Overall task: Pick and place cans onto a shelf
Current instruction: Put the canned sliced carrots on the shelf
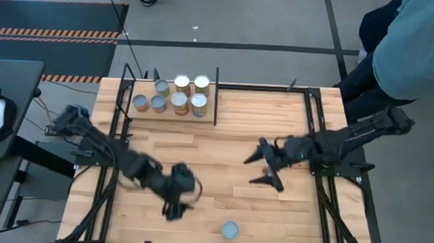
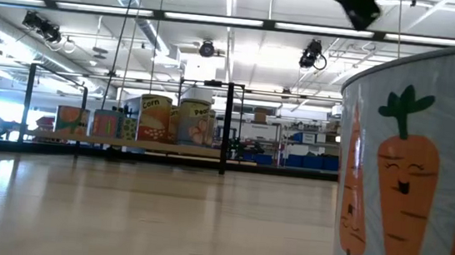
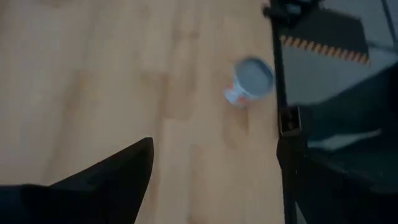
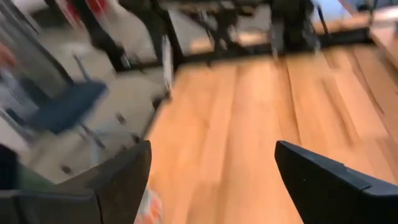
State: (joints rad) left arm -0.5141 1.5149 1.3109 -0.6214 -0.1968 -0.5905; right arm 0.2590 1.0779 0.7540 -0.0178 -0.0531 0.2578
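Observation:
Several cans (image 1: 180, 93) stand upright on the shelf (image 1: 206, 113) at the table's far left; they also show far off in the low view (image 2: 155, 119). One more can (image 1: 230, 228) stands alone by the table's near edge. It has a carrot label in the low view (image 2: 415, 179) and shows in the left wrist view (image 3: 250, 81). My left gripper (image 1: 175, 201) is open and empty, above the table to the left of this can. My right gripper (image 1: 265, 170) is open and empty over the table's middle right.
Black frame rods (image 1: 311, 134) run along the table's sides and near edge (image 3: 278, 93). A person (image 1: 411, 42) stands beyond the far right corner. Bare wood (image 1: 223, 148) lies between the shelf and the lone can.

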